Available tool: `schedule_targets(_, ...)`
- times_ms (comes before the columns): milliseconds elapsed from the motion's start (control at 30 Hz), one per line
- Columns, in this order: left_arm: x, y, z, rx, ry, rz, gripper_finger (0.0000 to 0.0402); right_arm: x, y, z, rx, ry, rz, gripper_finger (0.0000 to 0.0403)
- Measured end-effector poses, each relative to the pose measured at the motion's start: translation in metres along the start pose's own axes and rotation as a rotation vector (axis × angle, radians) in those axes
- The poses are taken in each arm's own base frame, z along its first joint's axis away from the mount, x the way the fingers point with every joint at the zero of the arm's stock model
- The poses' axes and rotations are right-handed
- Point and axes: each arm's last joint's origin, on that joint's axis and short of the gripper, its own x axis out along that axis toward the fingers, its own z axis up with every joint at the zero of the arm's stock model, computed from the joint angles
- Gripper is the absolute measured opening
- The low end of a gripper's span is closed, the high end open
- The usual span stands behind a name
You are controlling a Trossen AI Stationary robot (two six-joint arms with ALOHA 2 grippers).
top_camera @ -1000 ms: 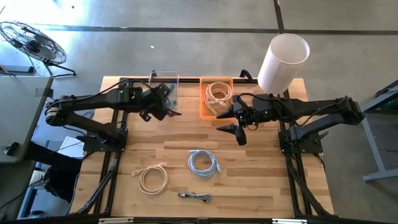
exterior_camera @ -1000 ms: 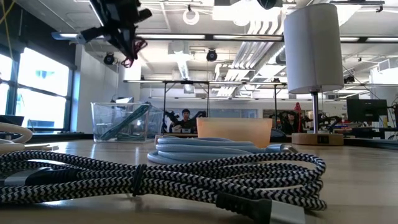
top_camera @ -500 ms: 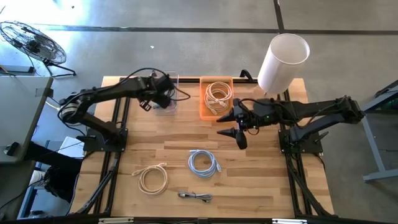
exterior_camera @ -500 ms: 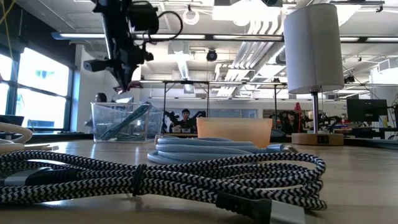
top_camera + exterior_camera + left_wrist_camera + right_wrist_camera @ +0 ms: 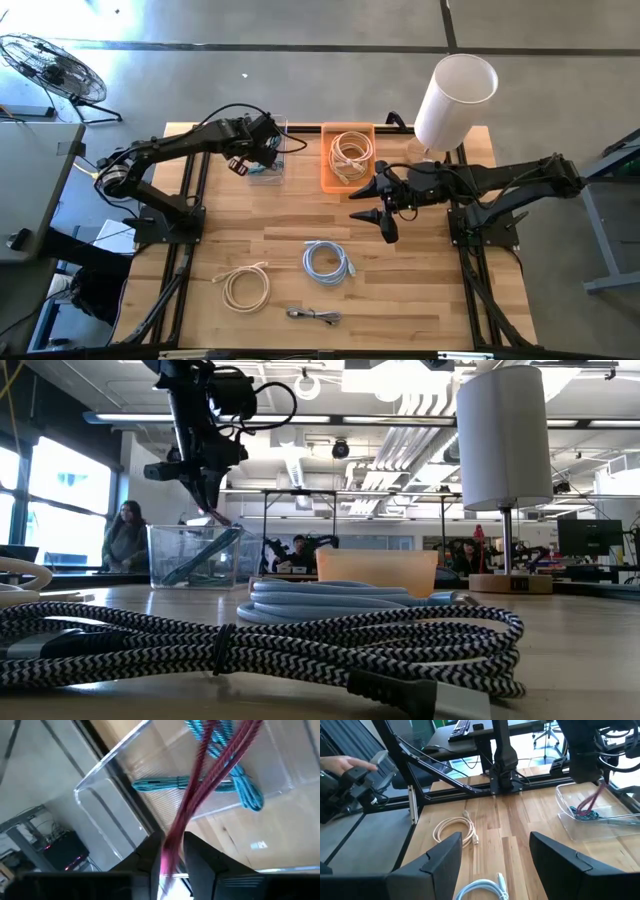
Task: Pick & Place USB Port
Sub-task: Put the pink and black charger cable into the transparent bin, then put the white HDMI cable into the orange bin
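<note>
My left gripper hangs over the clear plastic bin at the table's far side, opening to let go of a red braided cable. In the low view the red cable drops from the left gripper into the bin, where a teal cable lies on the floor. My right gripper hovers open near the orange bin, touching nothing. My left gripper is releasing the red braided cable from between its two fingers, several strands bunched together. The fingers point down from above the bin. The cable hangs slack below them, its lower end inside the clear bin over the teal cable.
The orange bin holds a cream coil. A light blue coil, a cream coil and a black-and-white braided cable lie on the near half. A white cylinder stands at the far right corner. A person stands beyond the table.
My left gripper has moved toward the far edge, over the clear bin, and come down, now opening to let go of the red cable. The cable's hanging end has dropped into the bin.
</note>
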Motion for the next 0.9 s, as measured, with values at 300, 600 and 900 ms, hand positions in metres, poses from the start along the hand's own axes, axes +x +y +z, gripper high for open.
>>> schedule_targets(300,-0.001,-0.001,0.0,-0.037,0.08,0.032,0.0152,0.0,0.0,-0.001,0.0,0.007,-0.001,0.0224)
schedule_targets(600,-0.054,-0.041,0.015,-0.068,-0.051,-0.045,0.0172,0.0,-0.001,-0.005,0.039,0.049,-0.008,0.0224)
schedule_targets(900,-0.136,-0.092,0.002,-0.395,-0.358,-0.346,0.0172,0.0,-0.001,-0.004,0.027,0.046,-0.014,0.0224)
